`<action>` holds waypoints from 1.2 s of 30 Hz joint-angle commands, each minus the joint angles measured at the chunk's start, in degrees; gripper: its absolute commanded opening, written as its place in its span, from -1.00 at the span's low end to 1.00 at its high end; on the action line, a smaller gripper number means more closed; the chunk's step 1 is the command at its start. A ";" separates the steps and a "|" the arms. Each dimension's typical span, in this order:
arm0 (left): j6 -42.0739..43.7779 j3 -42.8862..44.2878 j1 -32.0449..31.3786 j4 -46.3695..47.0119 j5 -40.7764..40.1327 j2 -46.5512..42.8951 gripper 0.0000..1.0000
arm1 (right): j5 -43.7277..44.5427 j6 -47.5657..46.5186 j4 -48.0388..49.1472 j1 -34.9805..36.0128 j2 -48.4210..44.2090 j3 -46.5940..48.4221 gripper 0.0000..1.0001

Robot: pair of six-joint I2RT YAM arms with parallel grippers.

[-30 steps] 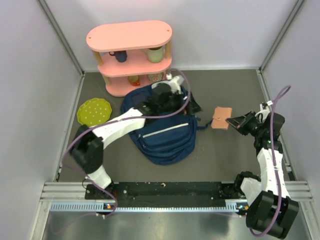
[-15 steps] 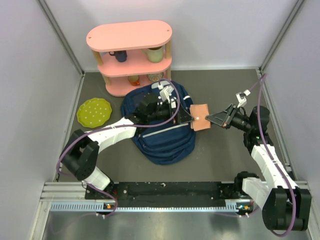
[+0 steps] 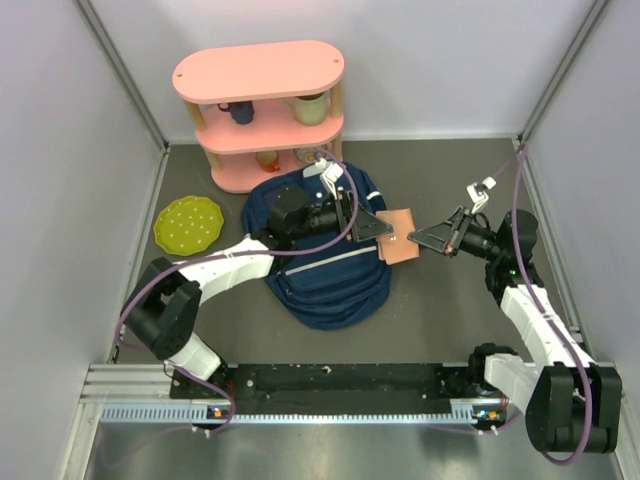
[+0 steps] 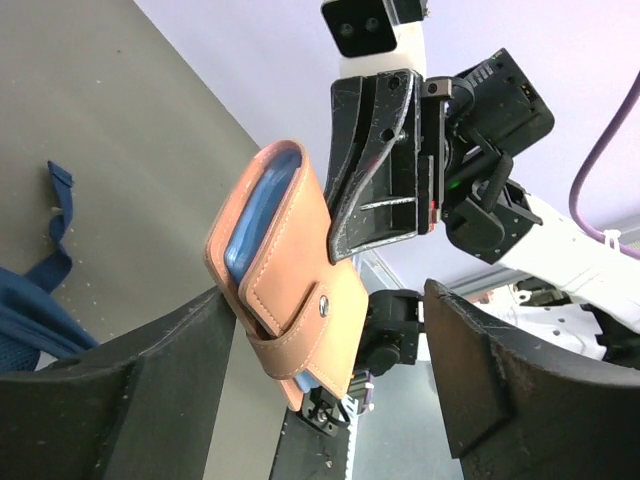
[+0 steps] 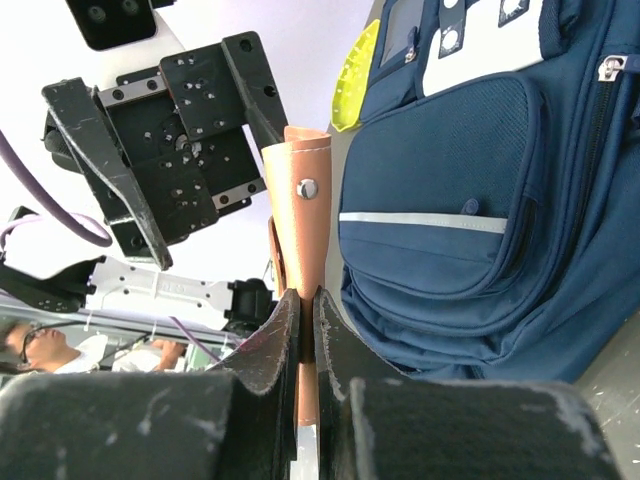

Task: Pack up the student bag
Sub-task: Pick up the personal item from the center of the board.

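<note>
The student bag (image 3: 325, 272) is a navy backpack with a white stripe, lying flat mid-table; it also fills the right of the right wrist view (image 5: 480, 200). My right gripper (image 3: 420, 237) is shut on the edge of a tan leather pouch (image 3: 398, 236) and holds it in the air beside the bag's right side. The right wrist view shows the pouch (image 5: 300, 220) pinched at my right gripper (image 5: 307, 295). My left gripper (image 3: 368, 226) reaches over the bag and is open. In the left wrist view the pouch (image 4: 285, 290) hangs between the spread fingers of my left gripper (image 4: 330, 330), close to the left finger.
A pink three-tier shelf (image 3: 258, 110) with cups stands at the back behind the bag. A green plate (image 3: 190, 222) lies left of the bag and also shows in the right wrist view (image 5: 350, 70). Grey walls close in both sides.
My right gripper lifted the pouch off the table and carried it left to the bag. My left gripper turned above the bag, and the pouch now sits between its fingers.
</note>
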 commanded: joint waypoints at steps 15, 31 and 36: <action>-0.21 0.62 0.64 -0.49 -2.07 -0.39 -1.00 | 3.17 -11.59 -14.33 2.27 3.56 7.76 0.44; -16.28 -13.19 8.11 17.40 -6.40 -10.07 -1.00 | 13.28 3.05 5.19 14.04 -2.51 -3.65 0.98; -19.09 -14.15 8.11 21.96 -6.04 -8.83 -1.00 | 15.40 14.84 29.19 16.59 1.87 -8.92 0.98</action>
